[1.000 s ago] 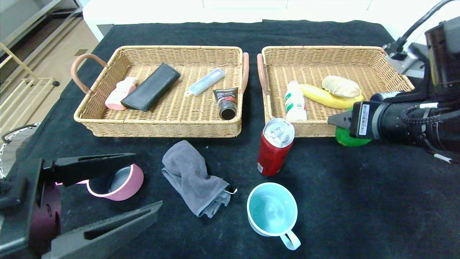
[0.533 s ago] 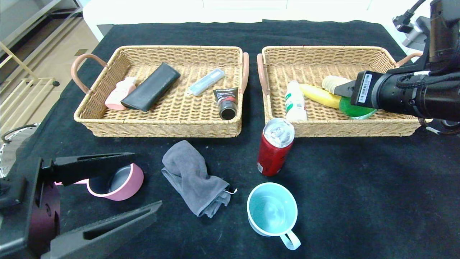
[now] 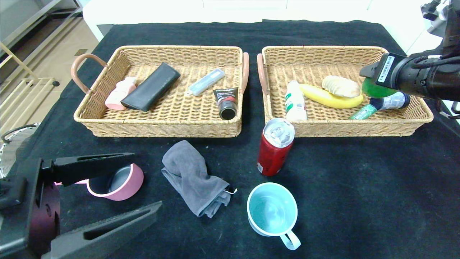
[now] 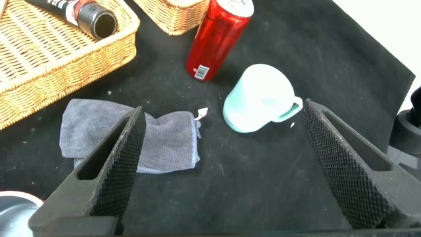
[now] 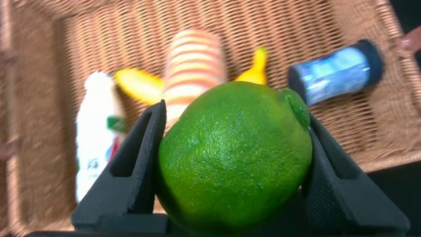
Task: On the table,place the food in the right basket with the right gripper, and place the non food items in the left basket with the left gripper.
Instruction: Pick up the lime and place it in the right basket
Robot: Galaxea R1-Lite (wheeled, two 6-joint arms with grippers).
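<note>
My right gripper (image 3: 370,84) is shut on the round green lime (image 3: 373,90) and holds it above the right end of the right basket (image 3: 323,50). In the right wrist view the lime (image 5: 233,158) fills the gap between both fingers. The ridged bread loaf (image 3: 340,86) lies in that basket. The red can (image 3: 275,147) stands upright on the table (image 3: 359,187), just in front of the basket. My left gripper (image 3: 147,181) hangs open at the near left, holding nothing. The left basket (image 3: 172,124) holds several items.
A banana (image 3: 323,98), a white bottle (image 3: 295,102) and a blue-labelled bottle (image 3: 386,104) also lie in the right basket. On the cloth sit a grey towel (image 3: 192,178), a pink bowl (image 3: 120,181) and a light blue mug (image 3: 272,208).
My right gripper has carried the lime from in front of the right basket's front edge up and back, over its right end. The left arm has not moved.
</note>
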